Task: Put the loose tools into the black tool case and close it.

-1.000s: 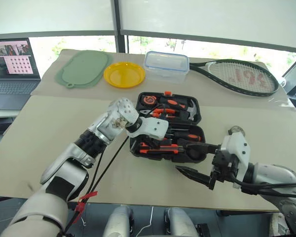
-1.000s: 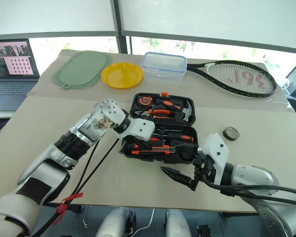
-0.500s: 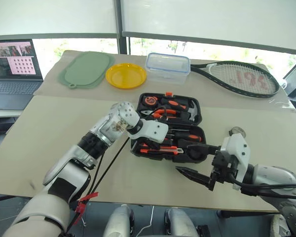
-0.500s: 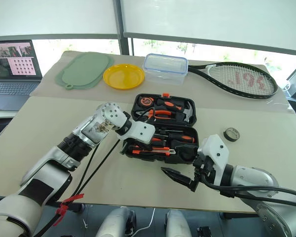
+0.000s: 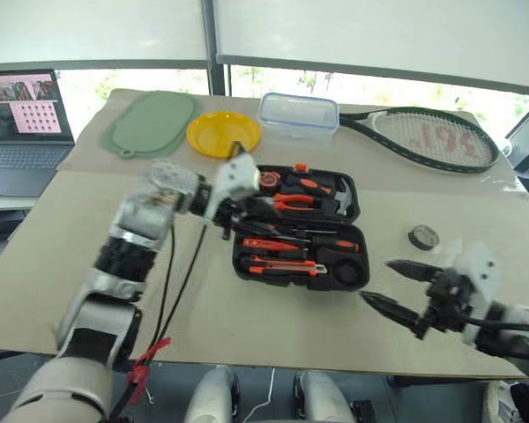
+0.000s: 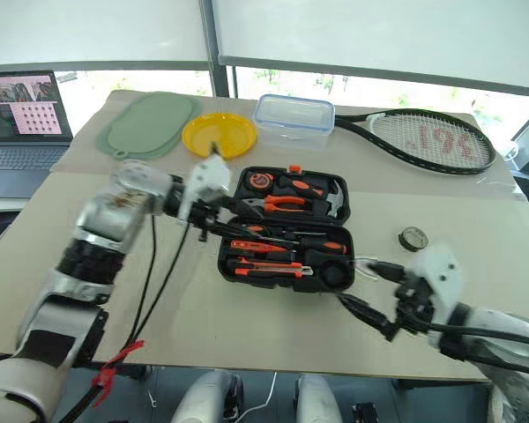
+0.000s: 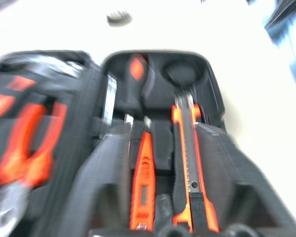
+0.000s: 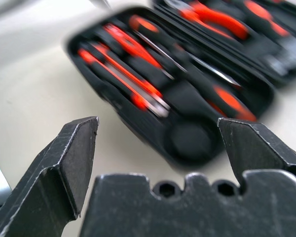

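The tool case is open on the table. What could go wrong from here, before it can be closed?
1. The tape roll lies on the table, apart from the black tool case, whose round slot is empty. Closing now would leave it out.
2. The thin screwdrivers seem to lie in place beside the other tools, but if one shifts, the lid may not shut fully.
3. The open right gripper could nudge the roll away when reaching for it.

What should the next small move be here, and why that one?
Probably the right gripper, open and empty, should move to the small tape roll lying on the table beside the open black tool case. The round slot in the near half looks empty, and the other loose tools seem to lie inside already.
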{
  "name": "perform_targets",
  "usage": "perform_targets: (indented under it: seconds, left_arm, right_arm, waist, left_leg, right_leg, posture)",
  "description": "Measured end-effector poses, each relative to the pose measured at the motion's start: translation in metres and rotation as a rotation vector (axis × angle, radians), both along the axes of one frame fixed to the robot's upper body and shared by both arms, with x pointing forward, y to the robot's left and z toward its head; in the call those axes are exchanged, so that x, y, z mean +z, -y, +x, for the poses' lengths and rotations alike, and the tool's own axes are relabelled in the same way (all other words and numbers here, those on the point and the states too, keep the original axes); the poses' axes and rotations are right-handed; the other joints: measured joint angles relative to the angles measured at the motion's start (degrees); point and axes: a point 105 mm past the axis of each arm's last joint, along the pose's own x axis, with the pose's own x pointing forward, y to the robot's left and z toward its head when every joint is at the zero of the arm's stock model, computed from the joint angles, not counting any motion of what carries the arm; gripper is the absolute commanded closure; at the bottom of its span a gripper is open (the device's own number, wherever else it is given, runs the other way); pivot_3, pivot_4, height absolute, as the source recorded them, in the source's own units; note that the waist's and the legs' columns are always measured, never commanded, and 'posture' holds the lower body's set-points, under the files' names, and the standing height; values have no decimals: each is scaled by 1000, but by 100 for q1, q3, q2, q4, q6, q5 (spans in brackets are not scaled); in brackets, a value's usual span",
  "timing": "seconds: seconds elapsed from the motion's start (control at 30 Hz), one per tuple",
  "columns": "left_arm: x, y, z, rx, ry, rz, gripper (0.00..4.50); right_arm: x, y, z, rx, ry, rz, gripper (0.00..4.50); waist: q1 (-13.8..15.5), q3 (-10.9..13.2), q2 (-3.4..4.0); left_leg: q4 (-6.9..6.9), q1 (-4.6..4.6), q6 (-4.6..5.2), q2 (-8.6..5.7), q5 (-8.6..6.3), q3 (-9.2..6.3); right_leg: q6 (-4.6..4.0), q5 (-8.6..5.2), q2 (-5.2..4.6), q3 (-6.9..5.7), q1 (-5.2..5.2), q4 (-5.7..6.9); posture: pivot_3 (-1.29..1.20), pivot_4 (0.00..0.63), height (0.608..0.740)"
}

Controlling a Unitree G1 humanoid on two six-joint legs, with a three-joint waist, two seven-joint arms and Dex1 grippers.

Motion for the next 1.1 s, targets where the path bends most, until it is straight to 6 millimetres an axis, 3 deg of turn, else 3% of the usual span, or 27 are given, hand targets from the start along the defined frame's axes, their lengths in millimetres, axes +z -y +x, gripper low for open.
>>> perform_targets:
  seconds: [0.1,0.2,0.27,0.37,0.53,0.57,0.7,0.9,1.03,1.1]
  left_arm:
    - [8,-27,-13,54,-53,-61,83]
    - [15,-49,-27,99,-76,-93,83]
    - [18,-49,-38,85,-89,-108,83]
    - [16,-42,-49,54,-110,-120,83]
    - [20,-36,-54,66,-72,-145,83]
    - [20,-33,-54,70,-62,-152,83]
    - [22,-28,-61,64,-63,-157,83]
    - [24,-27,-67,71,-46,-159,83]
    - [25,-28,-64,98,-37,-162,0]
    - [25,-29,-63,107,-34,-161,0]
  right_arm:
    - [-6,42,-14,-89,-75,-48,0]
    - [-5,86,-21,-187,-120,-100,0]
    - [0,96,-17,-176,-114,-124,0]
    - [8,100,-1,-138,-86,-158,0]
    - [12,95,49,-97,-34,-201,0]
    - [8,95,65,-106,-30,-228,0]
    - [-7,93,101,-139,-37,-279,0]
    - [-30,88,133,-157,-78,-332,0]
    - [-40,89,146,-164,-92,-355,990]
    - [-42,88,150,-165,-91,-354,1831]
  waist:
    - [-4,0,1]
    - [-9,0,2]
    - [-10,0,2]
    - [-19,0,2]
    - [-35,2,2]
    - [-44,4,5]
    - [-44,7,11]
    - [-19,11,17]
    - [-29,11,18]
    - [-38,11,18]
  left_leg:
    - [-3,10,0,1,-1,4]
    - [-5,20,-1,3,-1,7]
    - [-5,30,-2,5,0,7]
    - [-5,32,-4,3,1,8]
    - [-9,30,-7,-4,3,12]
    - [-10,27,-7,-5,3,14]
    - [-11,21,-7,-10,4,16]
    - [-11,19,-8,-10,4,21]
    - [-12,20,-8,-10,4,21]
    - [-12,21,-9,-8,4,22]
  right_leg:
    - [1,-1,-1,4,6,-1]
    - [0,-1,-1,5,12,-4]
    - [-1,-1,1,5,21,-5]
    - [-2,-2,2,10,21,-3]
    - [-7,-1,8,13,14,-3]
    - [-5,-1,4,17,9,-2]
    - [-5,-1,6,14,3,-2]
    - [-5,-1,5,13,1,-3]
    - [-5,0,5,13,2,-2]
    - [-5,0,6,13,3,-2]
  posture:
    - [0,150,738]
    - [0,150,738]
    - [0,150,738]
    - [0,150,738]
    - [0,150,738]
    - [0,150,738]
    - [0,150,738]
    - [0,150,738]
    - [0,150,738]
    - [0,150,738]
